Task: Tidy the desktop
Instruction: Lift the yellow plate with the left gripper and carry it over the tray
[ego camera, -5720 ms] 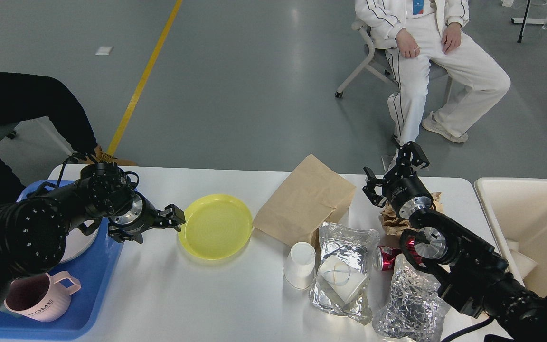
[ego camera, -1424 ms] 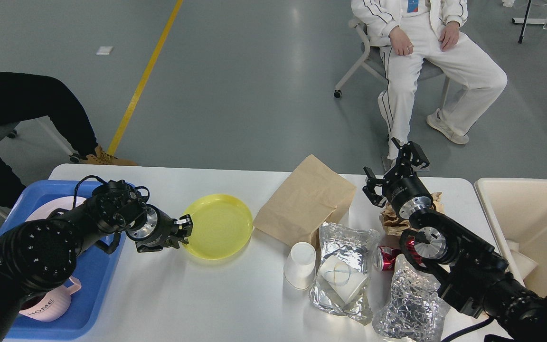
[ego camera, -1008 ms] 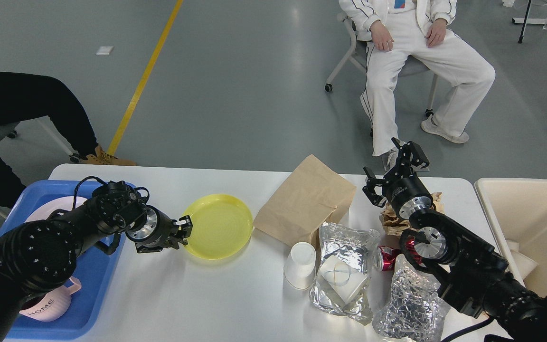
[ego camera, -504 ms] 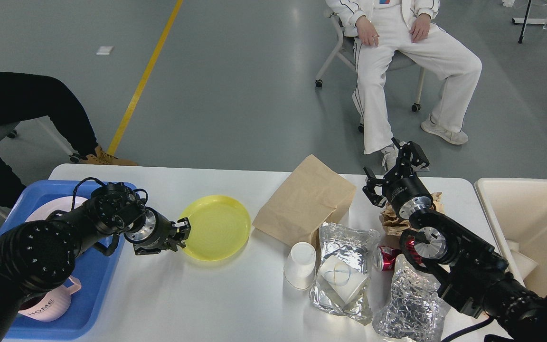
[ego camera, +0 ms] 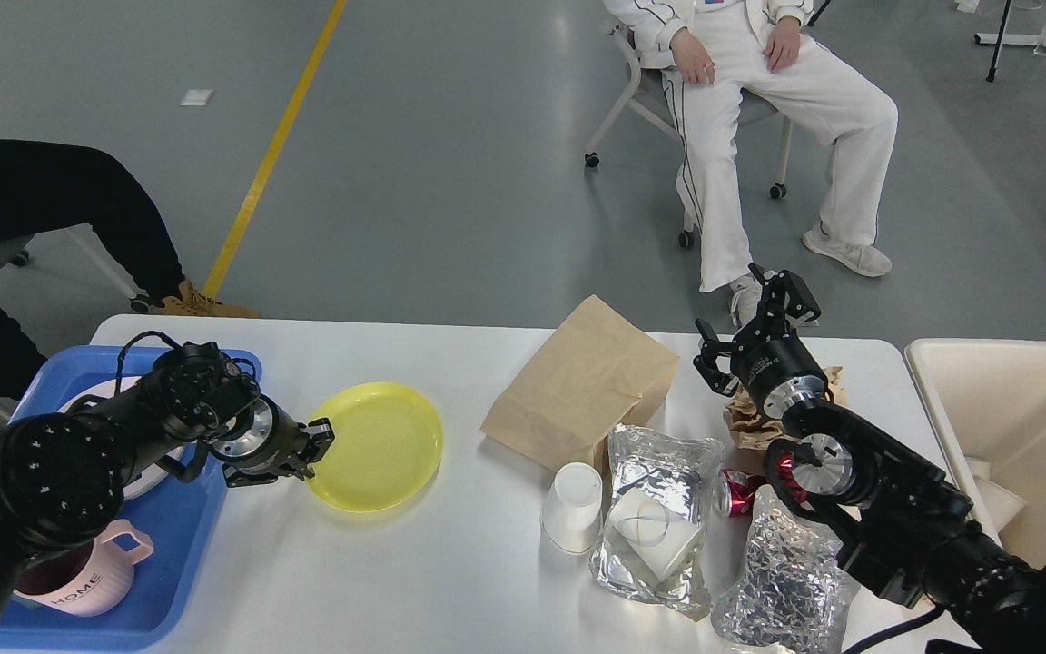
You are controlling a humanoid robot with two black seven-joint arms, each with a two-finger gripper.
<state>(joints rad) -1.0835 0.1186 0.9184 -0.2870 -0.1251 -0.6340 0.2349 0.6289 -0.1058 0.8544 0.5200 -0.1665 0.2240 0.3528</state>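
1. Nearest the robot, the large plain white rectangular desktop point(ego camera: 378, 581) spans almost the whole width of the view, with bare surface along its near middle.
2. At the near left, a flat blue plastic tray point(ego camera: 160, 563) lies on the desktop; a pale pink ceramic mug point(ego camera: 78, 568) printed with the word HOME stands in its near part, and a round white plate point(ego camera: 146, 472) lies further back, partly hidden by the left arm.
3. At the near right, a crumpled silver foil bag point(ego camera: 782, 581) lies beside a flatter silver foil pouch point(ego camera: 659, 518), and a white paper cup point(ego camera: 571, 509) stands just left of the pouch.
4. A small red crushed can point(ego camera: 741, 490) shows between the pouch and the right arm.
5. The left gripper point(ego camera: 316, 442) reaches out from above the tray, its two fingers pinched onto the left rim of a round yellow plastic plate point(ego camera: 378, 445) resting on the desktop.
6. A flat brown paper bag point(ego camera: 582, 381) lies further back in the middle, its near edge touching the foil pouch.
7. The right gripper point(ego camera: 754, 313) hangs raised near the far edge of the desktop with its fingers spread wide and nothing between them; crumpled brown paper point(ego camera: 745, 422) sits beneath it.
8. A cream rectangular plastic bin point(ego camera: 1013, 427) stands at the right end of the desktop.
9. Beyond the desktop, on the grey floor, a person in white clothing point(ego camera: 759, 91) sits on a wheeled chair point(ego camera: 632, 100).
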